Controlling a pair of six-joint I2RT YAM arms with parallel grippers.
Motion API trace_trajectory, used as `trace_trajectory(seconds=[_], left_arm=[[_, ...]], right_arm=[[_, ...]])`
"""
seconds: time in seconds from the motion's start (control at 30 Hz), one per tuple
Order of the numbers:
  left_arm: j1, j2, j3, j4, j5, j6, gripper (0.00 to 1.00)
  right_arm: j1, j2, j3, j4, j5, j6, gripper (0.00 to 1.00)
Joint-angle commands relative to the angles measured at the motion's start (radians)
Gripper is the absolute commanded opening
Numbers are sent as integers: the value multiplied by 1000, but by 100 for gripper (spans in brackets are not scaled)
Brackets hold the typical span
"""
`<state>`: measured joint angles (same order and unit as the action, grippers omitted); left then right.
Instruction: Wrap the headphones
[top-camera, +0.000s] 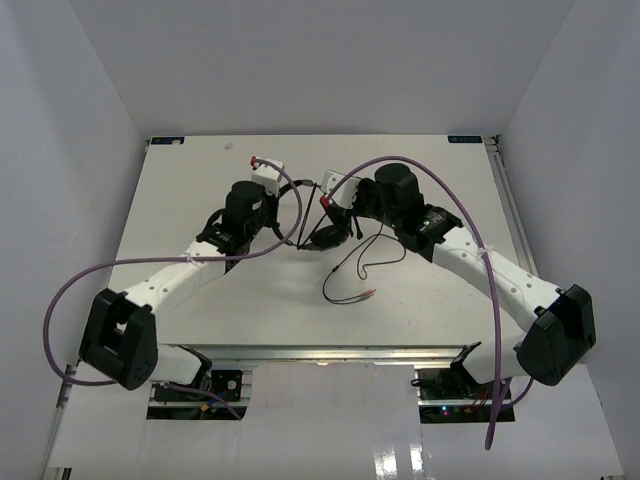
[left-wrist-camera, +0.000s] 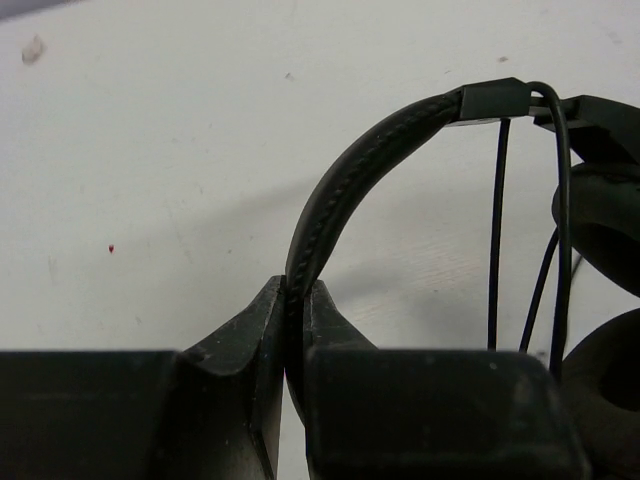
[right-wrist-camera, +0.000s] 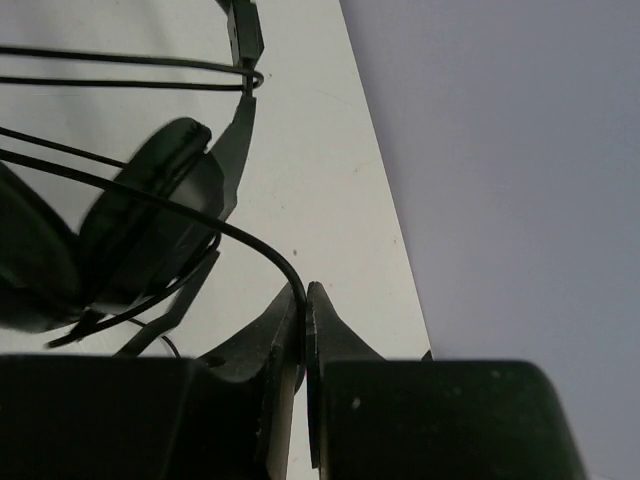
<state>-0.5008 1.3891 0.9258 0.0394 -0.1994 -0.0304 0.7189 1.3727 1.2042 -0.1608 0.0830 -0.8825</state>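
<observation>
The black headphones (top-camera: 326, 236) hang between my two grippers over the table's middle. My left gripper (left-wrist-camera: 295, 295) is shut on the stitched headband (left-wrist-camera: 340, 185), which arcs up to the right toward the earcups (left-wrist-camera: 605, 230). My right gripper (right-wrist-camera: 303, 295) is shut on the thin black cable (right-wrist-camera: 200, 215), which runs from the earcups (right-wrist-camera: 140, 235) into its jaws. Turns of cable cross the headband slider (right-wrist-camera: 243, 75). The loose cable (top-camera: 362, 262) trails on the table and ends in two pinkish plugs (top-camera: 360, 296). In the top view the left gripper (top-camera: 290, 190) and right gripper (top-camera: 335, 200) stand close together.
Thick purple robot cables (top-camera: 470, 230) loop over both arms. White walls enclose the white table (top-camera: 200, 190) on three sides. A small red speck (left-wrist-camera: 111, 248) lies on the table surface.
</observation>
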Motion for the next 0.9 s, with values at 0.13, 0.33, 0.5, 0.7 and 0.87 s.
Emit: trace_trajectory(seconds=[0.13, 0.33, 0.5, 0.7, 0.87], left_arm=[[5, -224, -78, 36, 498, 174, 0], [-3, -197, -64, -17, 708, 154, 0], [-5, -203, -40, -11, 778, 110, 0], [-5, -243, 16, -16, 737, 40, 0], [-6, -239, 113, -31, 739, -72, 0]], right_arm=[[-121, -9, -25, 137, -173, 61, 8], [-167, -2, -2, 137, -299, 159, 8], [-211, 25, -14, 143, -401, 234, 8], [-327, 39, -79, 206, -689, 405, 9], [-383, 34, -180, 394, -973, 602, 19]])
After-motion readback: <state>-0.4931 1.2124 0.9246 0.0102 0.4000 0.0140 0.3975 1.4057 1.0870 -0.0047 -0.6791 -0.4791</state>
